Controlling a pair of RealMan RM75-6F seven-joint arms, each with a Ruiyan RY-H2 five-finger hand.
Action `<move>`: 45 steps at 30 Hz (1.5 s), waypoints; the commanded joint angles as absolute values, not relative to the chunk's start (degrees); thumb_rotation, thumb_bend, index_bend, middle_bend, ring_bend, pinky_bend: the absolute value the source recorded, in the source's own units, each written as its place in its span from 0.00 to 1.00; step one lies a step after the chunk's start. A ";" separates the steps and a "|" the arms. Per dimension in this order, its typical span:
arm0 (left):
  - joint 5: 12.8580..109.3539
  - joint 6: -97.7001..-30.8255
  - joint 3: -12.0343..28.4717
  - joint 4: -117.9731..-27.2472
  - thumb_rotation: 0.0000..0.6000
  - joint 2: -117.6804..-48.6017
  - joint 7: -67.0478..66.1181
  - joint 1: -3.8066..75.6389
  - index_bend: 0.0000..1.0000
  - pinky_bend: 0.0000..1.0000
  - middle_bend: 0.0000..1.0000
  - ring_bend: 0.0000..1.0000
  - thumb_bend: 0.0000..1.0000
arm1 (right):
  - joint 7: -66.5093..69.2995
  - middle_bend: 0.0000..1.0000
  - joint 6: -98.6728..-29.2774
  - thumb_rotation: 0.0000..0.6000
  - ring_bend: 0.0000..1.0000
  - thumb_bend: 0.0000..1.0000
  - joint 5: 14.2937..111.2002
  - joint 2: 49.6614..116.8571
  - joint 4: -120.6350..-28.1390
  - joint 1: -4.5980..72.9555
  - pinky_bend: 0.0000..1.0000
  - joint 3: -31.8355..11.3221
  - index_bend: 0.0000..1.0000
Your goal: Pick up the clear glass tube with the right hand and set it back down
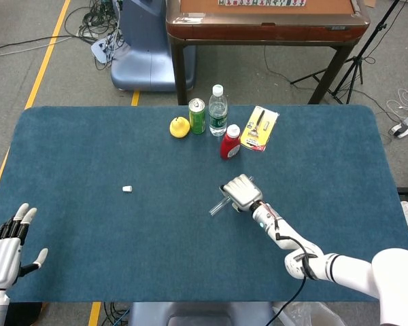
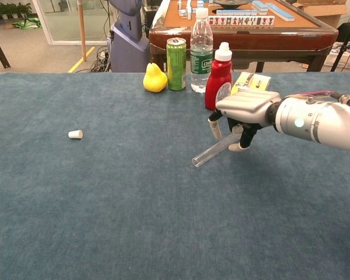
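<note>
The clear glass tube (image 1: 217, 206) (image 2: 208, 154) lies slanted on the blue table (image 1: 88, 149), near its middle. My right hand (image 1: 239, 192) (image 2: 242, 111) hangs palm-down over the tube's far end. Its fingers (image 2: 214, 129) reach down on both sides of the tube and stand apart; the tube still lies flat. The hand hides the tube's far end. My left hand (image 1: 7, 248) hovers at the table's near left corner with fingers spread, holding nothing; the chest view does not show it.
Just behind the right hand stands a red sauce bottle (image 1: 230, 142) (image 2: 219, 70). Beside it are a water bottle (image 1: 218, 110), a green can (image 1: 197, 115), a yellow pear (image 1: 179, 127) and a yellow packet (image 1: 260, 128). A small white stopper (image 1: 127, 189) (image 2: 75, 134) lies to the left.
</note>
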State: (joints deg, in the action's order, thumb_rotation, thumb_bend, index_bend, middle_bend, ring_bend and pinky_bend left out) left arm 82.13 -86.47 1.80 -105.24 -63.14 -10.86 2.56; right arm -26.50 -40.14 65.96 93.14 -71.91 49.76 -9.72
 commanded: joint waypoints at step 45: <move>81.35 -85.96 1.97 -104.35 1.00 -63.75 -10.33 2.31 0.00 0.11 0.00 0.07 0.28 | -26.73 1.00 -38.89 1.00 1.00 0.35 60.72 96.81 -65.78 54.15 1.00 -7.52 0.50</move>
State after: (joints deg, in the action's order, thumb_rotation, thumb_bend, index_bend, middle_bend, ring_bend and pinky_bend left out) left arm 81.34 -85.96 1.97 -104.35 -63.75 -10.32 2.30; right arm -26.73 -38.89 60.73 96.81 -65.78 54.14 -7.52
